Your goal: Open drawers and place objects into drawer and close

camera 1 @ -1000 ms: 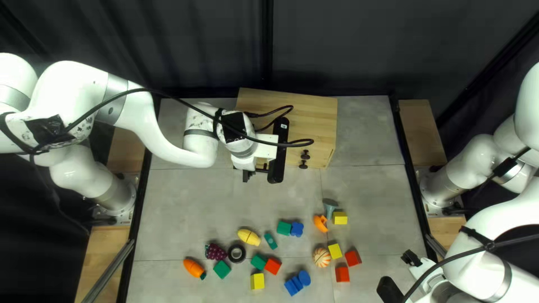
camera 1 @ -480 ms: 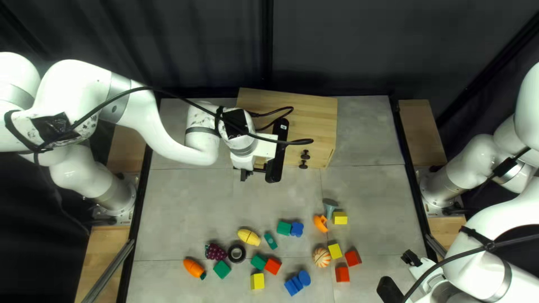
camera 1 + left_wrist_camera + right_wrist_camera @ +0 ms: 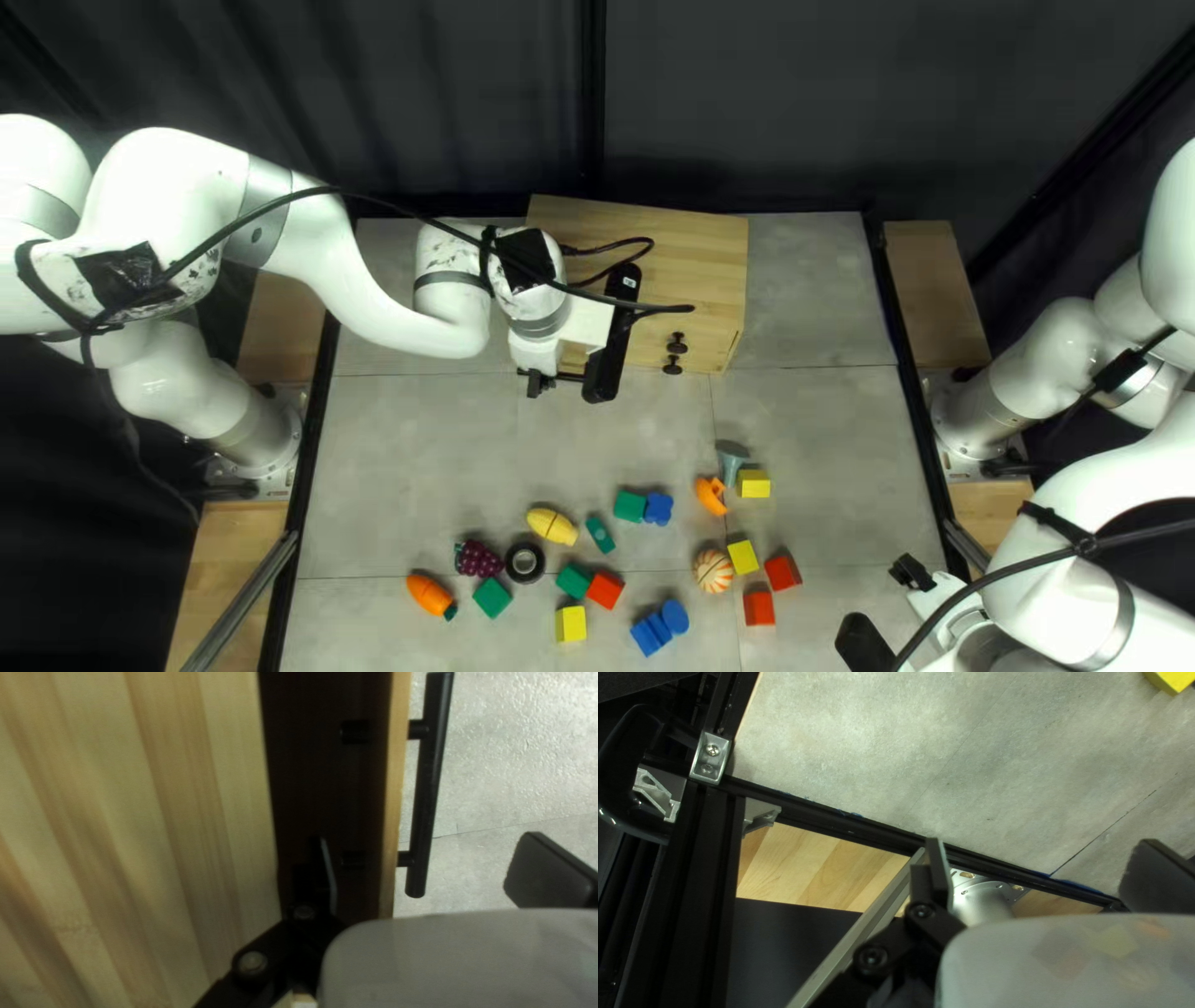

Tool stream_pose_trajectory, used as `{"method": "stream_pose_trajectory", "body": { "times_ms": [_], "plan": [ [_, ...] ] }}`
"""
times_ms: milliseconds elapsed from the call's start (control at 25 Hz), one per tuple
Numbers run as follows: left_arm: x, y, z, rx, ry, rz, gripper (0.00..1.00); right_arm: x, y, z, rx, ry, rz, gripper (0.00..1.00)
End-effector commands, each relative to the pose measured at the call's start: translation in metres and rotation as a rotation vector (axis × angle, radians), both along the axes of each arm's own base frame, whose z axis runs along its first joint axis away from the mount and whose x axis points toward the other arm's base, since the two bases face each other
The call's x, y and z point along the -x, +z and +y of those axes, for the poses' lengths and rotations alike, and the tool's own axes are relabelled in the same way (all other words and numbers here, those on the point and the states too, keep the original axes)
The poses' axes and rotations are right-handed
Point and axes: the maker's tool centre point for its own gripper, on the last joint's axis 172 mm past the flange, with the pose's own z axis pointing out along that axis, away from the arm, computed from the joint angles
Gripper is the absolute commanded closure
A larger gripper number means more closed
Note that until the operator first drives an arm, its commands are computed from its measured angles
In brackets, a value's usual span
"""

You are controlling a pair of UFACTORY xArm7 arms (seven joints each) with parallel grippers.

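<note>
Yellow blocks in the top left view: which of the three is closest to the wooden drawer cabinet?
The yellow block beside the grey-blue flared toy; the second and third lie farther down the view.

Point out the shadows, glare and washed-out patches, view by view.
Top left view: the left arm looks nearly washed out in places, the curtain dim; left wrist view: deep shadow inside the drawer, hiding detail; right wrist view: highlights on the curved black part.

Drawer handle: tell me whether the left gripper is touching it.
Apart. In the left wrist view, the handle lies between the left gripper's open fingers, with grey tabletop separating it from one finger and the drawer front from the other.
</note>
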Motion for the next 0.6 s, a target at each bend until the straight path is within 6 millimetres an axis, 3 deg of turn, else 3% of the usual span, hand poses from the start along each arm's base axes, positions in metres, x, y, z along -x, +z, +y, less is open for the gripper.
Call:
{"method": "stream_pose_trajectory", "body": {
  "times_ms": [40,600],
  "plan": [
    [0.0015,-0.0026,-0.0011,0.02,-0.014,0.006,0.0,0.0,0.0,0.0,0.0,0.0,0.0,0.0],
    [0.0011,-0.0031,-0.0035,0.054,-0.045,0.028,0.0,0.0,0.0,0.0,0.0,0.0,0.0,0.0]
  ]
}}
